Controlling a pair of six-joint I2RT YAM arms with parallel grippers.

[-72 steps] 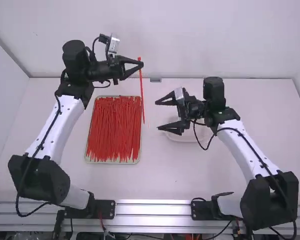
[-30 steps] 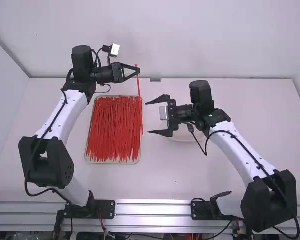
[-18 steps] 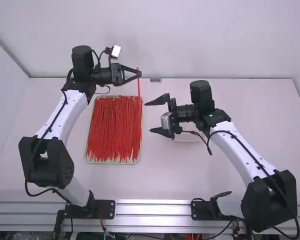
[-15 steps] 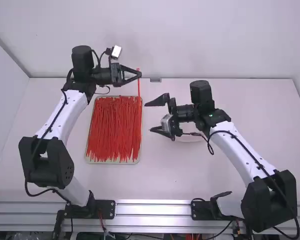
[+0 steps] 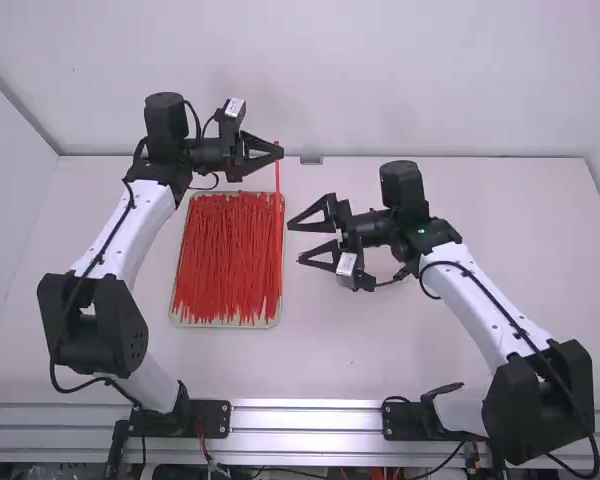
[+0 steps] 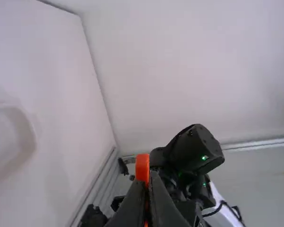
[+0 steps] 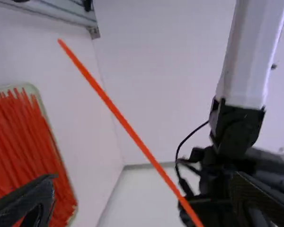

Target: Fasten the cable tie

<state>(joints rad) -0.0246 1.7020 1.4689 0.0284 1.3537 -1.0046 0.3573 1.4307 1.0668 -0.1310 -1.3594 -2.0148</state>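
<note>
A single red cable tie (image 5: 279, 170) hangs down from my left gripper (image 5: 273, 151), which is shut on its head end above the tray's far right corner. In the left wrist view the fingers pinch the orange-red head (image 6: 142, 167). My right gripper (image 5: 295, 243) stands open to the right of the tray, its fingers pointing left toward the hanging tie and apart from it. In the right wrist view the cable tie (image 7: 114, 113) runs diagonally between the spread fingers (image 7: 31, 201) without touching them.
A tan tray (image 5: 227, 322) holds many loose red cable ties (image 5: 230, 255) left of the middle; it also appears in the right wrist view (image 7: 23, 137). A small metal bracket (image 5: 311, 158) sits at the table's back edge. Open table lies at the front and right.
The right wrist has rolled, so its camera now sits underneath, and the open fingers have turned toward the tie. The left gripper rolled and still holds the tie.
</note>
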